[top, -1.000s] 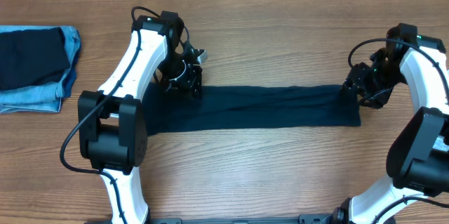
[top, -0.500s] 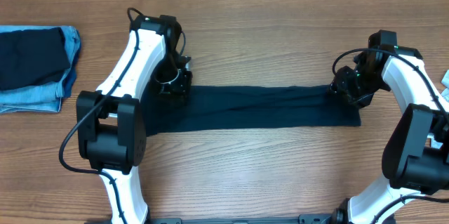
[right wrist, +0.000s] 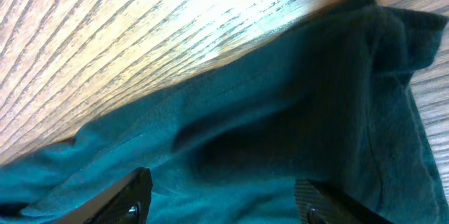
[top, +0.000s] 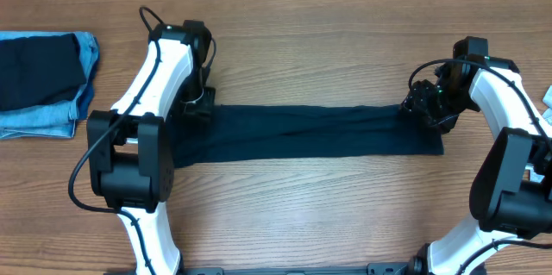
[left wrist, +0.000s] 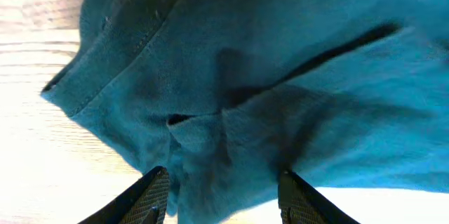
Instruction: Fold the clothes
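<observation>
Wood-grain planks make up the bench [top: 328,215], and the navy shirt [top: 319,133] lies across its middle as a long, narrow band running left to right, gently wrinkled along its length. The left claw [top: 200,107] sits over the far left corner of that band, at the end of the white left arm [top: 155,77] that reaches in from the near edge. Seen from the left wrist, the left claw [left wrist: 224,196] is released: its two dark fingers [left wrist: 151,196] stand well apart with a rumpled fold of the shirt [left wrist: 266,97] in the gap, and neither tip visibly pinches it. A stitched hem and a small tuck of cloth show just ahead of the fingers, with pale bench beyond the shirt's end. The right claw [top: 423,107] hangs over the far right corner of the band, carried by the right arm [top: 504,111], which curves in from the right edge. From the right wrist, the right claw [right wrist: 224,196] is likewise released, its fingers [right wrist: 133,199] spread wide above the shirt [right wrist: 280,140], whose edge runs diagonally against bare wood and ends in a bunched, folded corner. Well apart from all this, at the left edge of the bench, a dark navy piece [top: 39,68] rests folded on top of folded light blue denim [top: 52,120], the denim showing along the stack's right and near sides.
</observation>
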Available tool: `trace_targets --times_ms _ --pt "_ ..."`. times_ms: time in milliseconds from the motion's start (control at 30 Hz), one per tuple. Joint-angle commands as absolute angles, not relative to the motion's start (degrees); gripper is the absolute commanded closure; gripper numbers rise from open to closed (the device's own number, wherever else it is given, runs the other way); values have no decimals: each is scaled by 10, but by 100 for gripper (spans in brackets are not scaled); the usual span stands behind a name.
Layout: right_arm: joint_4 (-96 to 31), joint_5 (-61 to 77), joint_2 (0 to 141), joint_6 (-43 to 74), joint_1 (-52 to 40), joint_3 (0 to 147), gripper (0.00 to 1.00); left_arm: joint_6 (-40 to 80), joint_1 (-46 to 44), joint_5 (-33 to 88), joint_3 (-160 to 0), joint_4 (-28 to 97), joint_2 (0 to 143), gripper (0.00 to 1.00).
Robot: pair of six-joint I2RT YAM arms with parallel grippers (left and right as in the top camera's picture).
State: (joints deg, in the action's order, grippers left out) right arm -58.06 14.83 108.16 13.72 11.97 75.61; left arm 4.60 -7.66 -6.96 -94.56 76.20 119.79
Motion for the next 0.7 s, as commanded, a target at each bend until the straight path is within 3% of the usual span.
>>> trace_targets --times_ms 0,100,367,667 --pt "-579 153 1067 140 119 753 31 58 -57 -56 -913 749 1183 51" --pt "-576 153 1067 140 119 753 30 53 -56 -32 -907 747 1183 67" --pt "-575 153 1067 140 119 753 30 46 -56 6 -907 743 1183 95" --pt "-572 151 1067 137 119 753 33 43 -56 15 -933 719 1183 96"
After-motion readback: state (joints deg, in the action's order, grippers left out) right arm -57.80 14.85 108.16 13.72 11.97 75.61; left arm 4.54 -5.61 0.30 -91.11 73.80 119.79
